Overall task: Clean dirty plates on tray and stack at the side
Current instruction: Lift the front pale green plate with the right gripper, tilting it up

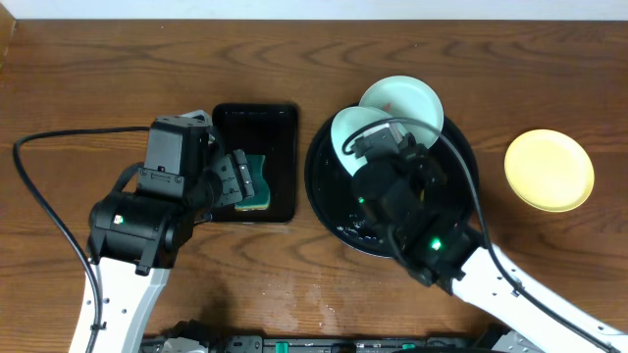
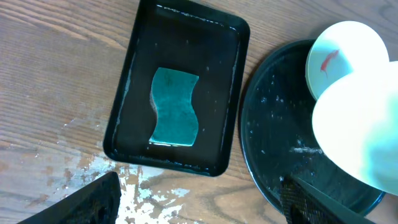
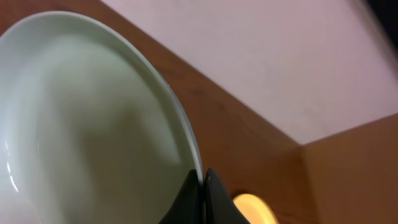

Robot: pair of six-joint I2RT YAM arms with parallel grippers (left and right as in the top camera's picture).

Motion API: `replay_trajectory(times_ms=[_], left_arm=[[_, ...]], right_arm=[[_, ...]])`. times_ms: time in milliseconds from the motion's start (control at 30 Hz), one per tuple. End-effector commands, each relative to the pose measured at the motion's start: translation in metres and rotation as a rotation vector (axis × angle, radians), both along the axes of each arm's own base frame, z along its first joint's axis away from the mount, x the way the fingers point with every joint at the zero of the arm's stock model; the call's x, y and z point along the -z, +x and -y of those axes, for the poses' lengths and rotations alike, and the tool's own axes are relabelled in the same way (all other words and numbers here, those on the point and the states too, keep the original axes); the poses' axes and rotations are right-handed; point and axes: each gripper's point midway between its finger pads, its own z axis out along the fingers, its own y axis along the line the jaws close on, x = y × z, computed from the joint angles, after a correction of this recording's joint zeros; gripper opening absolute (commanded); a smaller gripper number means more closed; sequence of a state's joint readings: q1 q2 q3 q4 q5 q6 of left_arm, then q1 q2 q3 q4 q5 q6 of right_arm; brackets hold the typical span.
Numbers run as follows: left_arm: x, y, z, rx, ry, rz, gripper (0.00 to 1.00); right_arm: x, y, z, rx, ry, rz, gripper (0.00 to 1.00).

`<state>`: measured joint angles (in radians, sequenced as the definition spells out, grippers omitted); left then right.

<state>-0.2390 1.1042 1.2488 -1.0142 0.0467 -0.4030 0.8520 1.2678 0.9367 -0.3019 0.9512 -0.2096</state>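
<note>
My right gripper [image 3: 203, 180] is shut on the rim of a pale mint-green plate [image 3: 93, 124] and holds it tilted up over the round black tray [image 1: 329, 201]; the plate also shows in the overhead view [image 1: 351, 137] and in the left wrist view [image 2: 357, 134]. A second mint-green plate [image 1: 402, 100] with a small red smear [image 2: 329, 59] lies on the tray's far edge. The pale yellow plate [image 1: 549, 170] lies on the table at the right; it also shows in the right wrist view [image 3: 252, 208]. My left gripper [image 2: 199, 202] is open and empty, above the small tray.
A rectangular black tray [image 1: 255, 162] holds a green sponge [image 2: 174, 107] and stands left of the round tray. White wet smears [image 2: 143, 193] mark the wood by it. A black cable [image 1: 49, 186] loops at the left.
</note>
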Motion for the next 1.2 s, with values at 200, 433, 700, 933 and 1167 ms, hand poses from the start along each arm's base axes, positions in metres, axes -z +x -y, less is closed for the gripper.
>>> replay_trajectory(times_ms=[200, 433, 700, 933, 1167], left_arm=[[-0.006, 0.002, -0.001, 0.002, 0.002, 0.016, 0.82], [-0.006, 0.002, -0.001, 0.002, 0.002, 0.016, 0.82], [-0.006, 0.002, -0.001, 0.002, 0.002, 0.016, 0.82], [-0.006, 0.002, -0.001, 0.002, 0.002, 0.016, 0.82], [-0.006, 0.002, -0.001, 0.002, 0.002, 0.016, 0.82]], right_arm=[[-0.034, -0.021, 0.002, 0.079, -0.142, 0.121, 0.01], [-0.034, -0.023, -0.003, 0.062, -0.147, 0.121, 0.01], [-0.034, -0.023, -0.003, 0.061, -0.150, 0.120, 0.01], [-0.034, -0.024, -0.003, 0.060, -0.153, 0.118, 0.01], [-0.033, -0.024, -0.002, 0.060, -0.159, 0.114, 0.01]])
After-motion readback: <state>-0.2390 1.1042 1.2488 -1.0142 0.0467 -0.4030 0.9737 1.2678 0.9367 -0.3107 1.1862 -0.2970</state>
